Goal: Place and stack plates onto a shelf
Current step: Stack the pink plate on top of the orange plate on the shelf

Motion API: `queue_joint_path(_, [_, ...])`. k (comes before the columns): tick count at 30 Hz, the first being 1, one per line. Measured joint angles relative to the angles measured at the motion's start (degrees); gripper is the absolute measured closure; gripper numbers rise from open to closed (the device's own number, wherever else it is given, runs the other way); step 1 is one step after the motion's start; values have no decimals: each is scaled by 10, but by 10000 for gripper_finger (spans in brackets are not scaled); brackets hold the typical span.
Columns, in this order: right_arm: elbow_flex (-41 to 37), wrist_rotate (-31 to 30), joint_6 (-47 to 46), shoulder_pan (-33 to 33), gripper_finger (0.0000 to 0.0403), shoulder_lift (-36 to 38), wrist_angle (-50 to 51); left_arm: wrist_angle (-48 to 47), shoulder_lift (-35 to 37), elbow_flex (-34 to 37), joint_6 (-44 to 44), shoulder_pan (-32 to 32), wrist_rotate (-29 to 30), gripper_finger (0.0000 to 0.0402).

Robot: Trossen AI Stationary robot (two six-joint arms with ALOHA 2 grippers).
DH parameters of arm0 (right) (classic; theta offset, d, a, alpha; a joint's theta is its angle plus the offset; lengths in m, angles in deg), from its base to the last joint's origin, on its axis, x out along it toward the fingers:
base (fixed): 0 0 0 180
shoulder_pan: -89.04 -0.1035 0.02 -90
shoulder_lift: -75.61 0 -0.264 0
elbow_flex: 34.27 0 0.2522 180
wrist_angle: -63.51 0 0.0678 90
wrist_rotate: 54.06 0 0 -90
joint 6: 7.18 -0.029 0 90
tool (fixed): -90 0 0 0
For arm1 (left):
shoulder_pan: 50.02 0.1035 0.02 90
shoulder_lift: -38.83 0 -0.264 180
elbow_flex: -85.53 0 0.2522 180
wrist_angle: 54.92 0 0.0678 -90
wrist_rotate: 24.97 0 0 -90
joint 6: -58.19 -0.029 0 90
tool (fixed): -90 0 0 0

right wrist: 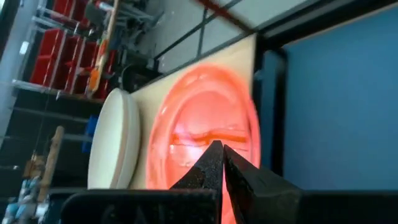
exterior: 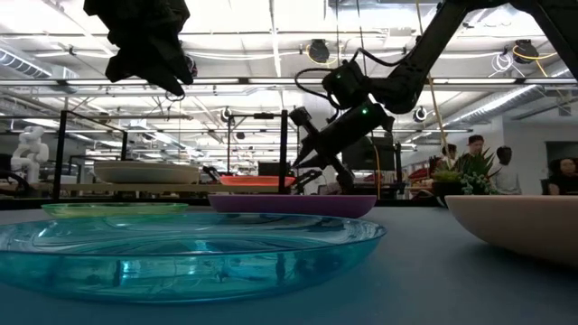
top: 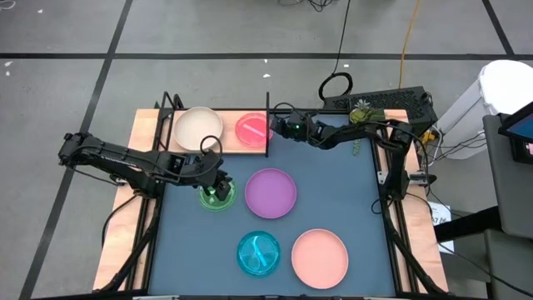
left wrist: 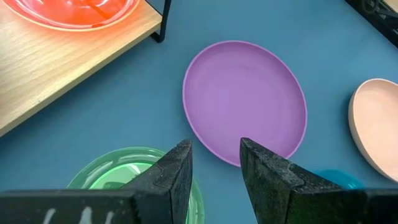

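Observation:
The light wooden shelf [top: 229,143] stands at the table's far left. On it rest a cream plate [top: 197,127] and a small translucent red-orange plate [top: 252,129]. My right gripper [top: 276,128] is shut at the shelf's right end, its tips over the red-orange plate [right wrist: 205,118]. My left gripper [left wrist: 214,165] hovers open above a small green plate [top: 216,197] that lies flat on the blue tabletop, with nothing between its fingers. A purple plate [top: 271,192], a teal plate [top: 259,253] and a salmon plate [top: 320,257] also lie flat on the table. My right gripper's shut fingertips [right wrist: 216,163] slant down from the table's right side toward the red-orange plate's right part [right wrist: 233,134]. I cannot tell whether they touch it. The plate lies flat on the shelf board.
A black metal upright [top: 266,117] stands at the shelf's right end, close to my right gripper. A keyboard [top: 391,102] and a small plant [top: 361,112] sit at the far right. Bare blue tabletop [top: 341,183] lies to the right of the purple plate.

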Motion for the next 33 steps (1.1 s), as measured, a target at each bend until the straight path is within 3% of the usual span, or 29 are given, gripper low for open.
queue_joint_path(9, [0, -30, -25, 7, 403, -3, 21, 0, 0, 0, 3, -6, 0, 264])
queue_joint_path(18, [0, -45, -104, -13, 403, -46, -45, 0, 0, 0, -8, -6, 0, 264])
queue_joint_path(33, [0, -44, -121, -21, 403, -47, -51, 0, 0, 0, -16, -6, 0, 264])
